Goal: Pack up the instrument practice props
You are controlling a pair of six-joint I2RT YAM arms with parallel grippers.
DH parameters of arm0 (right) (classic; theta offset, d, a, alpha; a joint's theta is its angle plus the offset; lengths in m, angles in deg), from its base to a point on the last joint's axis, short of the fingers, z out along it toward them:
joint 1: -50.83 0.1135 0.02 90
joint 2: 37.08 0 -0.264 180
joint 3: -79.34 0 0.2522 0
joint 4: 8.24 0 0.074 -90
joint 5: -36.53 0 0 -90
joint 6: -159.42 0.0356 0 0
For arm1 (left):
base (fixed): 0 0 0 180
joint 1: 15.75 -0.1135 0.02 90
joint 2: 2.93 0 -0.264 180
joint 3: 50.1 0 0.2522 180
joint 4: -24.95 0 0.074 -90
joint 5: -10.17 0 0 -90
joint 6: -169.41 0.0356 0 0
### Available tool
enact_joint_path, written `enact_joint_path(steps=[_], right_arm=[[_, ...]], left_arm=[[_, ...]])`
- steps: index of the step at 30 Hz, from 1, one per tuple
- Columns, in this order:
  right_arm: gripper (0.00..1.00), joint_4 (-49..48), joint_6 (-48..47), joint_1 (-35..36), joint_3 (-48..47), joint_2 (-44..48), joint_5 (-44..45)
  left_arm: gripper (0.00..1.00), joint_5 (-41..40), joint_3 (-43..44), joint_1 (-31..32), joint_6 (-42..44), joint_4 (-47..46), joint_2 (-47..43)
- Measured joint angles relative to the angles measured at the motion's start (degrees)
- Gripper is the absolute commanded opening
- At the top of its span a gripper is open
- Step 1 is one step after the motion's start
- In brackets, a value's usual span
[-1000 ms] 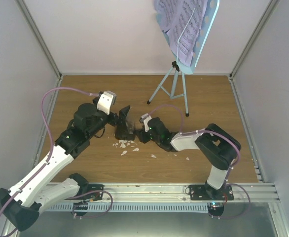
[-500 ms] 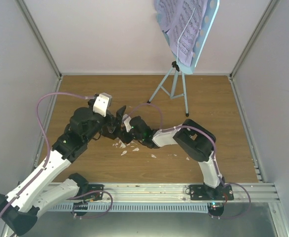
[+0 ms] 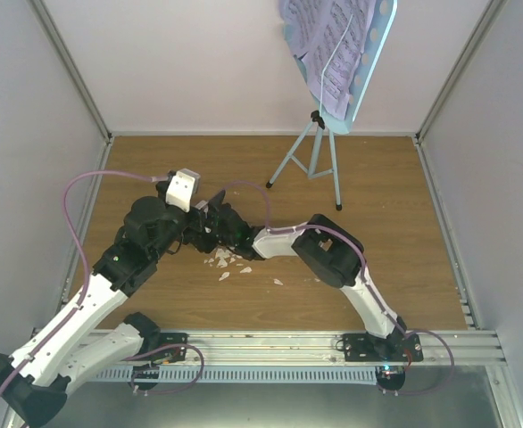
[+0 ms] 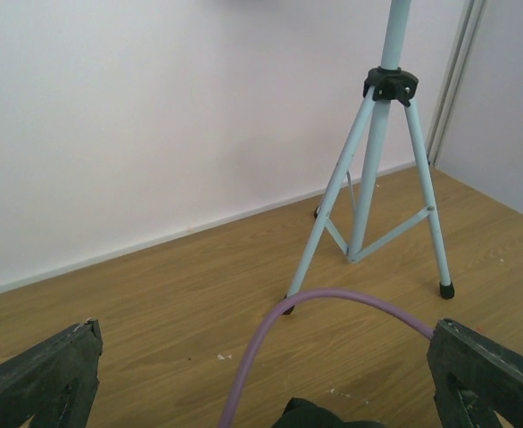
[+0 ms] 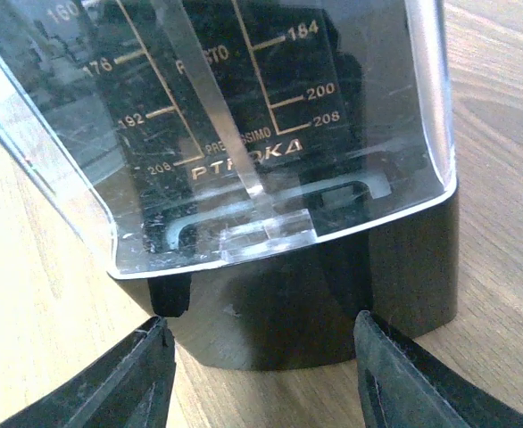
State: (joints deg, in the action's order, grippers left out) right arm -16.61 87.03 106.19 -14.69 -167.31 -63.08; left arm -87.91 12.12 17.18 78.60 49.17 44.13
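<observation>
Music stand (image 3: 316, 119): set up on its three legs at the rear of the desk (image 3: 377, 178), right of centre. The sheet music pages (image 3: 328, 45) lie on its tilted plate.

Metronome (image 3: 215, 207): on the desk, left of centre, well apart from the stand. It sits just ahead of the right hand's fingertips. From above, it cannot be told whether it stands upright or leans. In the right wrist view the metronome (image 5: 279, 178) fills the frame, showing its clear cover, tempo scale and black base.

Right hand (image 3: 228, 227): fingers parted to a moderate width. In its own view the right hand (image 5: 257, 325) has both fingertips at the front of the base. The base is wider than the gap and lies ahead of the tips.

Left hand (image 3: 201, 230): fingers spread wide and holding nothing. It is held high above the metronome and the right hand. Its camera faces the stand legs (image 4: 373, 160), with a purple cable (image 4: 333, 299) arching across.

White crumbs (image 3: 230, 263): scattered on the desk just in front of the hands.
</observation>
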Motion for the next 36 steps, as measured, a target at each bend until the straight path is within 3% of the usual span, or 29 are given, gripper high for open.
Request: enact_joint_path(steps=[7,10,14,19,24,29,36], right_arm=[[0.78,0.33,-1.31,0.7,2.58,2.43,0.13],[0.87,0.59,-2.36,0.61,10.32,10.08,0.61],[0.93,-0.42,-2.78,-2.14,25.09,28.04,0.42],[0.99,-0.79,-1.88,-16.94,38.93,50.88,0.57],[0.95,1.14,-0.98,-35.34,44.09,64.63,-1.4],[0.89,0.22,1.68,-49.66,40.79,61.72,-10.01],[0.84,1.09,1.79,-54.86,22.34,48.09,-19.3]], left_arm=[[0.99,-0.2,-0.33,-0.2,0.0,-0.2,-0.13],[0.99,0.11,-0.28,-0.2,-0.04,-0.37,-0.15],[0.99,3.23,3.65,-0.37,-0.26,2.01,1.9],[0.99,7.85,16.98,-0.42,-0.24,3.76,9.92],[0.99,8.17,14.45,-0.76,-0.15,2.34,9.81],[0.99,7.17,8.57,-0.9,0.33,2.1,8.28],[0.99,6.1,5.57,-1.2,1.14,0.37,5.22]])
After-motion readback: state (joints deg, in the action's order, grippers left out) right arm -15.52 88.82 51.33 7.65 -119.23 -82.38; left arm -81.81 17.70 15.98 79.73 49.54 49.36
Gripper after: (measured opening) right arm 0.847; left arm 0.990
